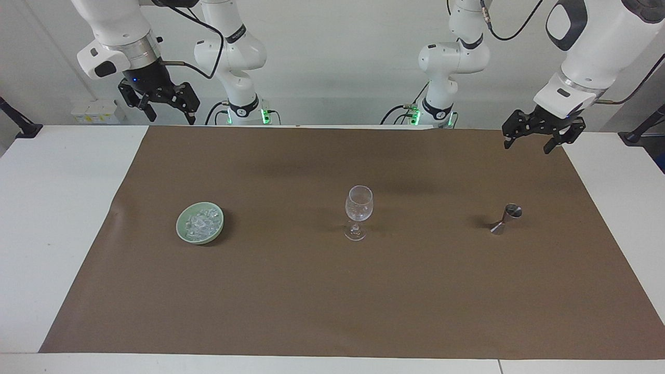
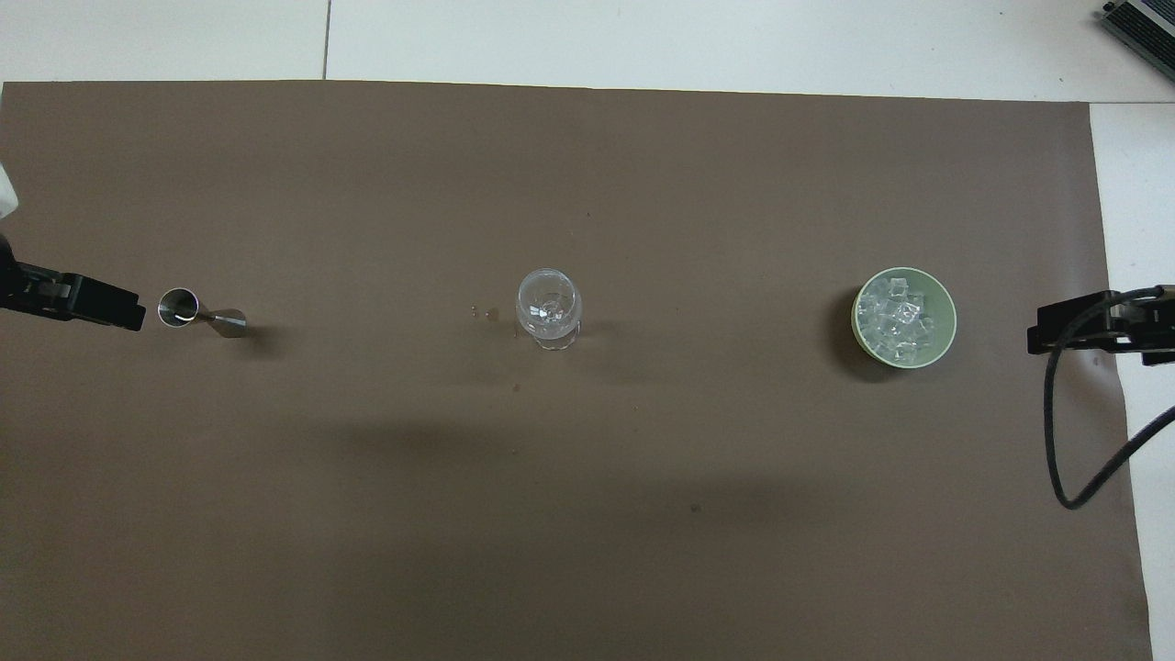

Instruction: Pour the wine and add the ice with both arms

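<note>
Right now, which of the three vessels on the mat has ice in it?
The pale green bowl toward the right arm's end holds the ice. The wine glass in the middle and the steel jigger hold none.

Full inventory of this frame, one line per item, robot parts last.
wine glass: 1, clear, upright mid-mat, between bowl and jigger
bowl: 1, pale green, toward the right arm's end
ice: several chunks, clear, in the bowl
jigger: 1, steel, upright, toward the left arm's end
mat: 1, brown, covers most of the table
table: 1, white
left gripper: black, jaws open, raised over the mat's edge, waiting
right gripper: black, jaws open, raised at the table's edge, waiting
</note>
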